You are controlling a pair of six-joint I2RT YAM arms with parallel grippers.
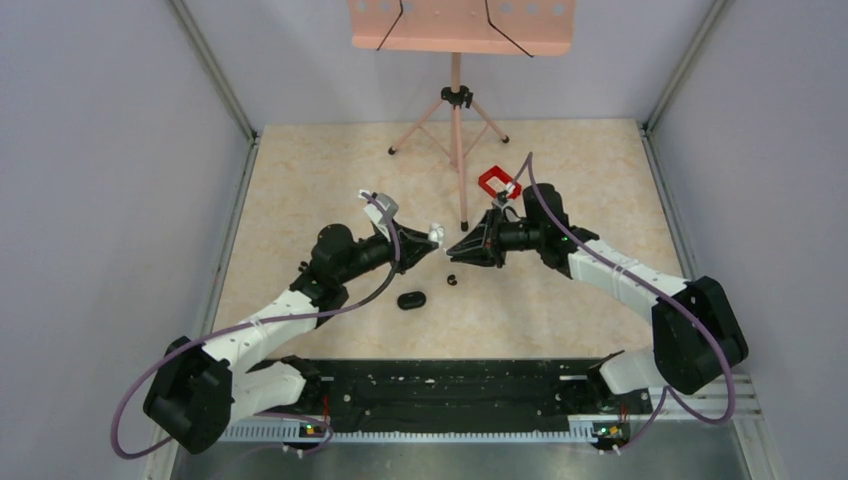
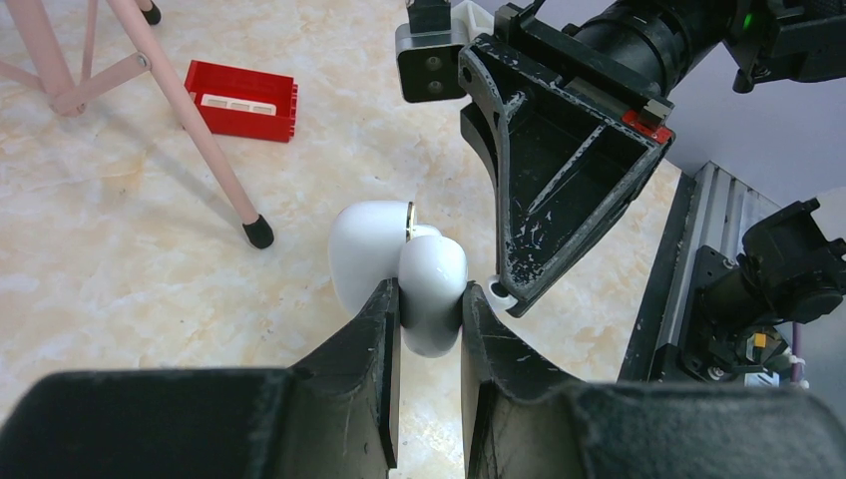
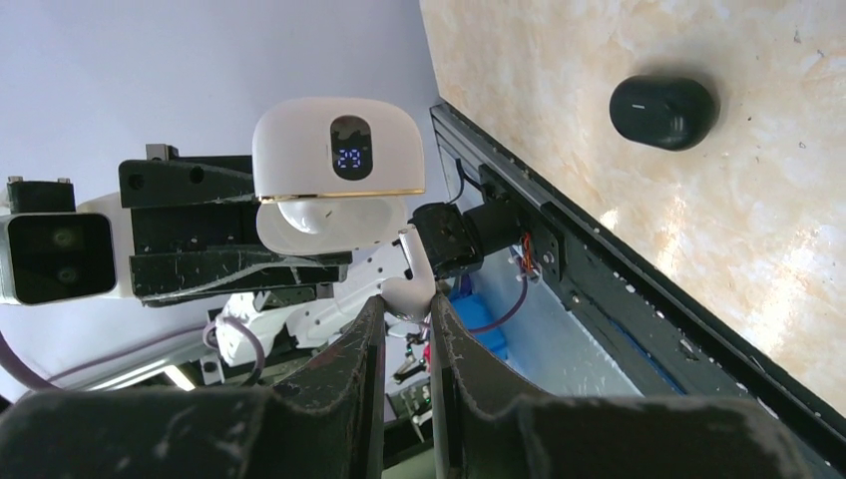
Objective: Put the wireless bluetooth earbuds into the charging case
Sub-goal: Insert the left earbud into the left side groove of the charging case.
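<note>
My left gripper (image 2: 429,299) is clamping the open white charging case (image 3: 339,160) at the overhead frame's centre, while my right gripper (image 3: 407,304) is pinching a white earbud (image 3: 411,274) just below it; a black oval case (image 1: 411,299) and tiny black bud (image 1: 451,280) are lying lower down on the table (image 1: 580,300)

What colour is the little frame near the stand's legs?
The frame is red; the left wrist view shows it best.
</note>
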